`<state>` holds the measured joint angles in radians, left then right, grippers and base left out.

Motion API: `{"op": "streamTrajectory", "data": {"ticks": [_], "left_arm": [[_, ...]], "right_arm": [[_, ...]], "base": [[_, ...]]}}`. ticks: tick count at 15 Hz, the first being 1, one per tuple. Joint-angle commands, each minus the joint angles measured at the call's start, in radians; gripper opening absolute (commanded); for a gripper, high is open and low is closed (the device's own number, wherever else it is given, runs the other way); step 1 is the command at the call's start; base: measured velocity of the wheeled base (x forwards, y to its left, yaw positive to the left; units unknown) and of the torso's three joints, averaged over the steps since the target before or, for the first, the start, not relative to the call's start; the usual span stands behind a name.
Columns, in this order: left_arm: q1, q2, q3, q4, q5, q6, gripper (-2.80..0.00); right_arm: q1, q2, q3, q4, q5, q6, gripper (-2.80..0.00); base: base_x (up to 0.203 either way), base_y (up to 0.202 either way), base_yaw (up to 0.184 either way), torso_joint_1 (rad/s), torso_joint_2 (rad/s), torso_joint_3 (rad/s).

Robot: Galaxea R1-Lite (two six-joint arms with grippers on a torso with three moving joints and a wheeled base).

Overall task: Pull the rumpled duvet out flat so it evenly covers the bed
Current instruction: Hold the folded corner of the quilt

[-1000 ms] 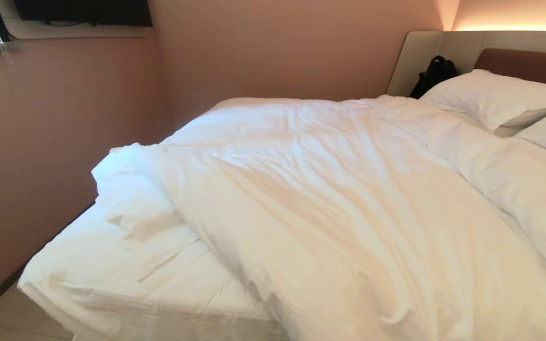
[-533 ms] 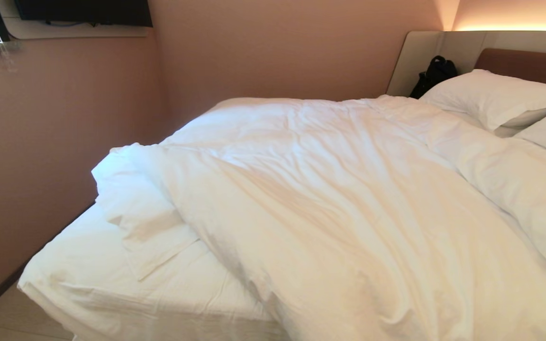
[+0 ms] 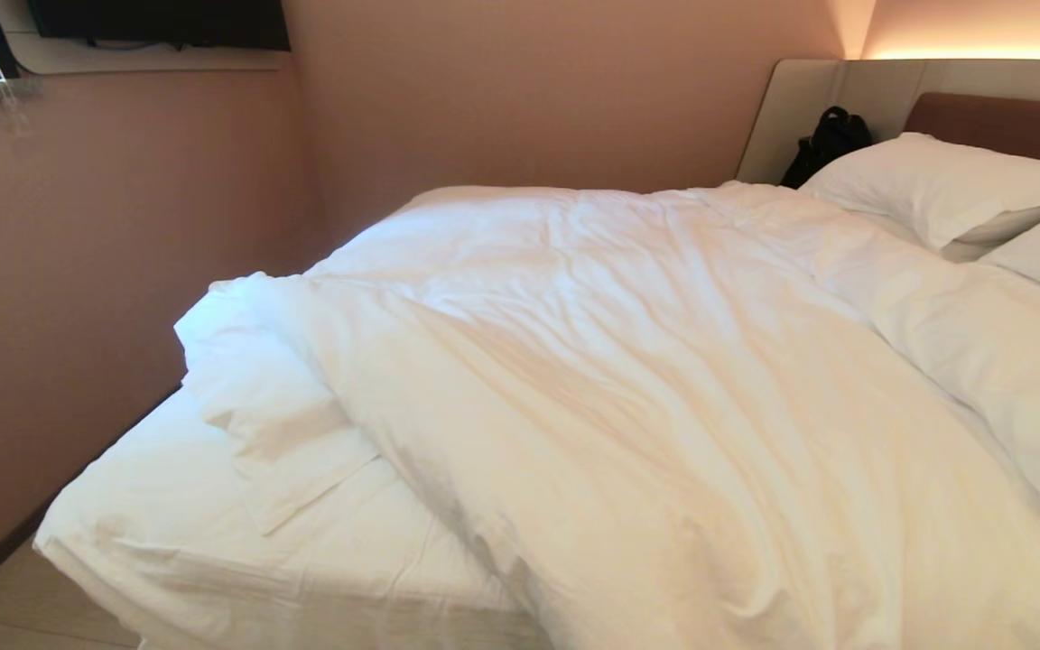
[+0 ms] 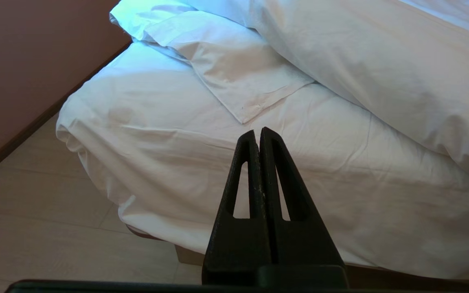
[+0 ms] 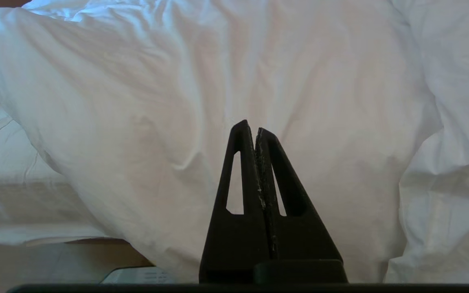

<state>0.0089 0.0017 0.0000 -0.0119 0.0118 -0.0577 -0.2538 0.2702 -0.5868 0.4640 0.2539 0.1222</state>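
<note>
nothing on the bed moves in the last second, so the duvet stays bunched away from the bare foot corner, and our left gripper and right gripper are both pressed together, holding nothing yet.

Ahead of my right gripper, matt black plastic with scuffed inner edges, the duvet is soft, creased white cloth. Beyond my left gripper, also matt black, the bed sheet is thinner wrinkled cloth.
</note>
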Motion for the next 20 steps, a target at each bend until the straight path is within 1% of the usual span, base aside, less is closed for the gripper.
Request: {"op": "streamTrajectory", "data": {"ticks": [1, 6, 8, 9, 10, 11, 12, 14, 16, 19, 20], "left_arm": [[0.000, 0.000, 0.000, 0.000, 0.001, -0.001, -2.80], [0.000, 0.000, 0.000, 0.000, 0.001, -0.001, -2.80], [0.000, 0.000, 0.000, 0.000, 0.001, -0.001, -2.80], [0.000, 0.000, 0.000, 0.000, 0.001, -0.001, -2.80], [0.000, 0.001, 0.000, 0.000, 0.001, -0.001, -2.80], [0.000, 0.000, 0.000, -0.002, 0.001, -0.002, -2.80], [0.000, 0.001, 0.000, 0.000, 0.001, -0.002, -2.80], [0.000, 0.001, 0.000, 0.000, 0.001, 0.001, -2.80], [0.000, 0.001, 0.000, 0.000, 0.001, 0.002, -2.80], [0.000, 0.001, 0.000, 0.001, 0.001, 0.002, -2.80], [0.000, 0.001, 0.000, 0.000, 0.001, 0.004, -2.80]], "right_arm": [[0.050, 0.006, -0.010, 0.001, 0.003, 0.002, -2.80], [0.087, 0.006, -0.011, -0.035, 0.002, -0.001, -2.80], [0.106, 0.006, -0.037, -0.042, 0.002, -0.001, -2.80], [0.133, 0.006, -0.047, -0.042, -0.001, 0.000, -2.80], [0.182, 0.004, -0.059, -0.041, -0.010, 0.002, -2.80], [0.233, -0.004, -0.063, -0.040, -0.044, 0.003, -2.80], [0.262, -0.016, -0.056, -0.039, -0.113, 0.003, -2.80], [0.269, -0.060, 0.000, -0.056, -0.206, -0.004, -2.80], [0.261, -0.095, 0.035, -0.089, -0.243, -0.026, -2.80], [0.253, -0.224, 0.142, -0.140, -0.275, -0.099, -2.80], [0.253, -0.250, 0.190, -0.171, -0.290, -0.111, -2.80]], "base": [[0.000, 0.000, 0.000, 0.000, 0.00, 0.000], [0.000, 0.000, 0.000, 0.000, 0.00, 0.000], [0.000, 0.000, 0.000, 0.000, 0.00, 0.000], [0.000, 0.000, 0.000, 0.000, 0.00, 0.000], [0.000, 0.000, 0.000, 0.000, 0.00, 0.000], [0.000, 0.000, 0.000, 0.000, 0.00, 0.000], [0.000, 0.000, 0.000, 0.000, 0.00, 0.000], [0.000, 0.000, 0.000, 0.000, 0.00, 0.000], [0.000, 0.000, 0.000, 0.000, 0.00, 0.000], [0.000, 0.000, 0.000, 0.000, 0.00, 0.000], [0.000, 0.000, 0.000, 0.000, 0.00, 0.000]]}}
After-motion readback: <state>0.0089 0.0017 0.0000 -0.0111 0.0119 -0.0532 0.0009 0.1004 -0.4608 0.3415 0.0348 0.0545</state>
